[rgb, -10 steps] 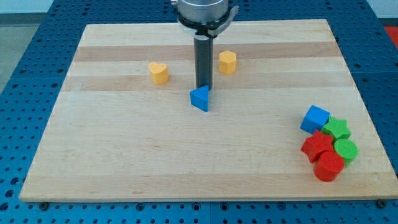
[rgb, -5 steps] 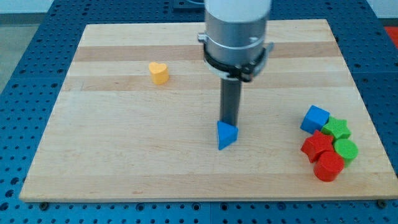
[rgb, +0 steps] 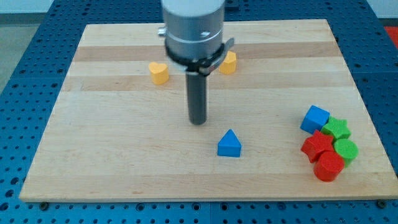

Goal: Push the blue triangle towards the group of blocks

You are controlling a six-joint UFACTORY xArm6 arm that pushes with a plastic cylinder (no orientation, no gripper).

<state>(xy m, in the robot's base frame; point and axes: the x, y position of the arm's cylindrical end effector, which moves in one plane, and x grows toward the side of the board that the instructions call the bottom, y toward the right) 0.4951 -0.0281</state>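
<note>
The blue triangle (rgb: 229, 144) lies on the wooden board (rgb: 124, 155), a little below the board's middle. My tip (rgb: 198, 122) is up and to the left of it, apart from it by a small gap. The group of blocks sits at the right edge: a blue cube (rgb: 314, 119), a green star (rgb: 337, 128), a red star (rgb: 317, 147), a green cylinder (rgb: 346, 150) and a red cylinder (rgb: 328, 166). The group is well to the right of the triangle.
A yellow heart (rgb: 159, 72) lies at the upper left of the tip. A yellow hexagon block (rgb: 229, 62) lies at the upper middle, partly hidden behind the arm's body (rgb: 193, 31).
The blue triangle has slid down and to the right from the board's middle. My tip then drew back to the left and now stands off the triangle.
</note>
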